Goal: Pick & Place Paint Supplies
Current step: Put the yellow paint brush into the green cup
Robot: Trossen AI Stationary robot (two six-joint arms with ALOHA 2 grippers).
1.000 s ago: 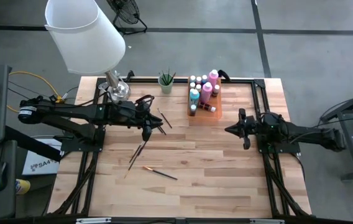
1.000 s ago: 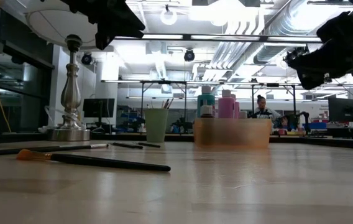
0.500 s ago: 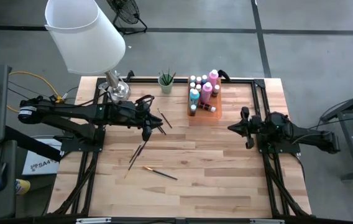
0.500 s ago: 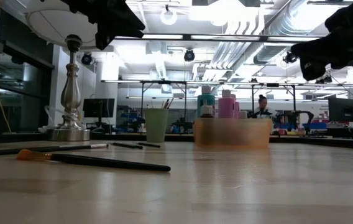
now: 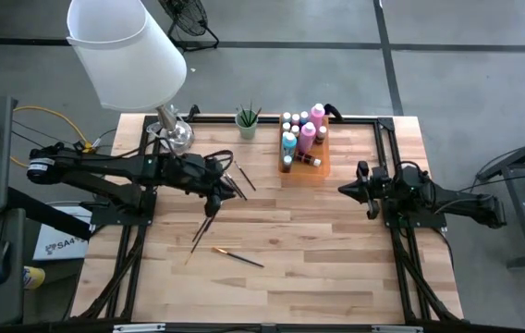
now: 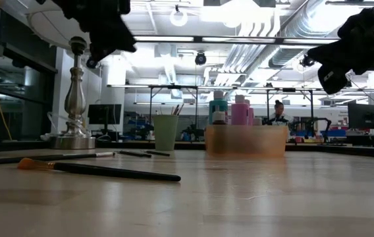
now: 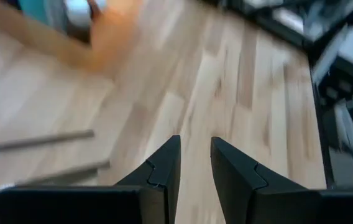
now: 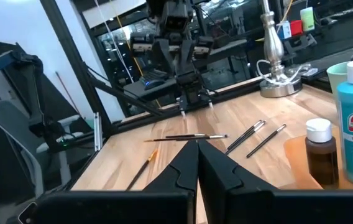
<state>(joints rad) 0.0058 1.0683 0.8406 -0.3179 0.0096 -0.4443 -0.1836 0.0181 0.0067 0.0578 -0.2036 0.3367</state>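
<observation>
Left gripper (image 5: 214, 197) hovers above the table (image 5: 336, 259), fingers a narrow gap apart, nothing between them. Loose paintbrushes (image 5: 203, 228) lie on the wood just beneath and beside it; an orange-tipped brush (image 5: 238, 257) lies farther toward the front edge. Beyond it, at the far edge, paint bottles (image 5: 301, 135) stand grouped on an orange tray (image 5: 305, 170), next to a green cup (image 5: 247, 124) of brushes. Right gripper (image 5: 367, 192) waits raised, fingers shut together, empty, well apart from the tray.

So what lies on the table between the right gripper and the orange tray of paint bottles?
Nothing: in the high view, only bare wood separates the right gripper from the orange tray of paint bottles.
</observation>
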